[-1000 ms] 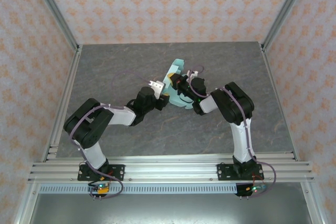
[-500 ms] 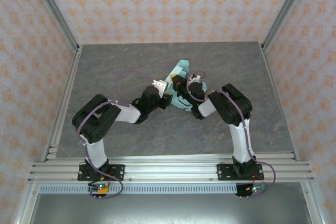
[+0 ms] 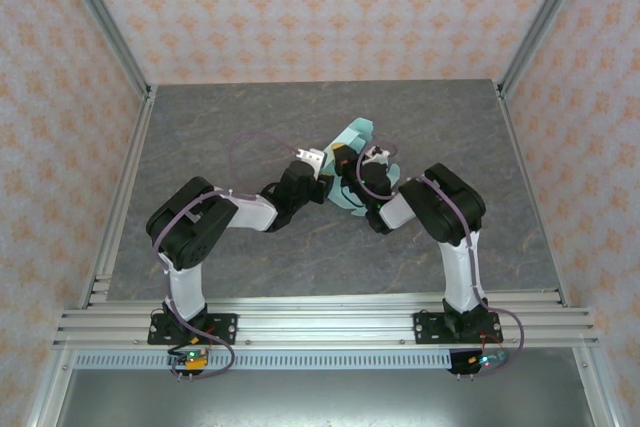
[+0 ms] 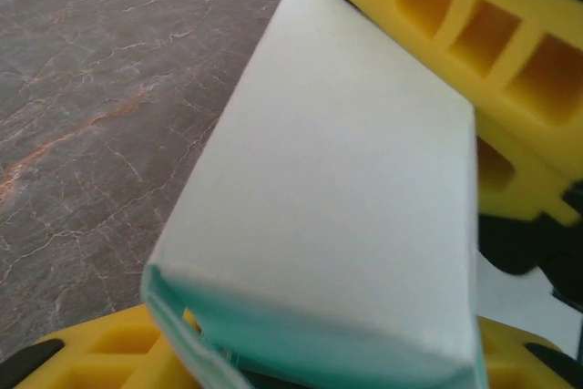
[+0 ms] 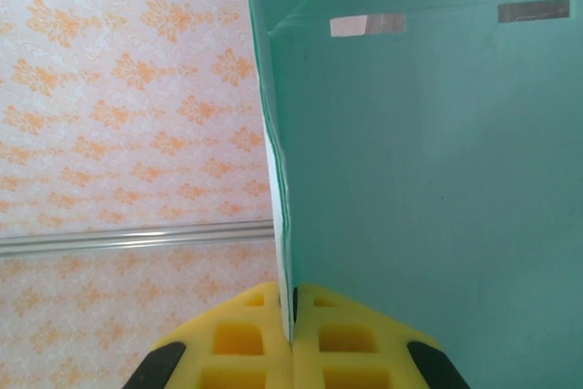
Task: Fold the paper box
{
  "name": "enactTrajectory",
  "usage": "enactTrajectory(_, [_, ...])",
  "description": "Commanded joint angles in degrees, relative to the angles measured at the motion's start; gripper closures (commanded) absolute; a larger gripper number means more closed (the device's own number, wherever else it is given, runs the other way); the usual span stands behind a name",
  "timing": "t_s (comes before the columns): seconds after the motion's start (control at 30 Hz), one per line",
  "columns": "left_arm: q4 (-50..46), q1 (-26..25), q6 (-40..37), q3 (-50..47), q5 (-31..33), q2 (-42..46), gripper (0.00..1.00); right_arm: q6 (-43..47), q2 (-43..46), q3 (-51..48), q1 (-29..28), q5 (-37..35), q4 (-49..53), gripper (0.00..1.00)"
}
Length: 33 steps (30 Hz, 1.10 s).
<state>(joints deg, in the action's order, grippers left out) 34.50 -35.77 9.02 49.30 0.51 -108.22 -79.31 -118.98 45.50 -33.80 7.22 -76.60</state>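
L hand [image 3: 316, 165] shifted right, straddling paper box [image 3: 357, 134], grip unclear; R hand [image 5: 293, 332] clamps it.

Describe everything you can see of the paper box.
The paper box is thin mint-green card, partly folded. Creased panels form a hollow sleeve with an open end, and one panel has two small slots cut in it. It looks lifted off the grey table, tilted between the two arms. The right tool is shut on one panel's edge. The left tool has its yellow fingers on opposite faces of the folded section.
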Motion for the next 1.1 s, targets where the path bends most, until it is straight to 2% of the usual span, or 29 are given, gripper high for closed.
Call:
enactTrajectory(0.0, [2.3, -0.4, 2.6, 3.3, 2.0, -0.8, 0.51, -0.7, 2.5, -1.4, -3.5, 0.2, -0.8, 0.95])
enactTrajectory(0.13, [3.5, -1.2, 4.3, 3.0, 1.8, -0.7, 0.48, -1.7, 3.0, -1.9, -3.8, -1.5, -0.8, 0.94])
enactTrajectory(0.27, [2.1, -1.7, 4.7, 3.2, 5.9, 0.1, 0.48, -1.1, 4.1, -2.1, -4.0, -2.8, 0.8, 0.92])
enactTrajectory(0.37, [2.0, -1.7, 5.2, 2.6, 9.9, 1.1, 0.6, -0.7, 4.2, -1.9, -4.0, -2.3, 1.8, 0.91])
enactTrajectory(0.53, [0.0, -1.5, 4.8, 3.9, 10.6, 0.1, 0.74, -0.6, 3.6, -3.2, -4.7, -3.5, 2.0, 0.89])
enactTrajectory(0.6, [0.3, -1.4, 4.8, 3.9, 9.8, -0.5, 0.76, -0.5, 3.7, -3.7, -4.7, -3.3, 1.6, 0.84])
enactTrajectory(0.73, [-0.8, -1.0, 3.9, 4.4, 8.9, -0.8, 0.79, 0.5, 6.9, -7.0, -4.7, -4.4, 2.7, 0.68])
enactTrajectory(0.87, [-0.2, -0.3, 3.0, 3.5, 7.9, -0.8, 0.79, 2.1, 13.2, -10.4, -4.7, -2.7, 7.5, 0.48])
enactTrajectory(0.97, [-0.5, 0.3, 2.9, 4.0, 6.3, -2.8, 0.8, 2.4, 20.0, -14.6, -4.6, -2.8, 11.8, 0.42])
enactTrajectory(1.07, [3.1, 0.2, 0.9, 2.2, 3.1, -3.2, 0.81, 3.9, 29.5, -18.1, -4.0, -3.6, 21.7, 0.37])
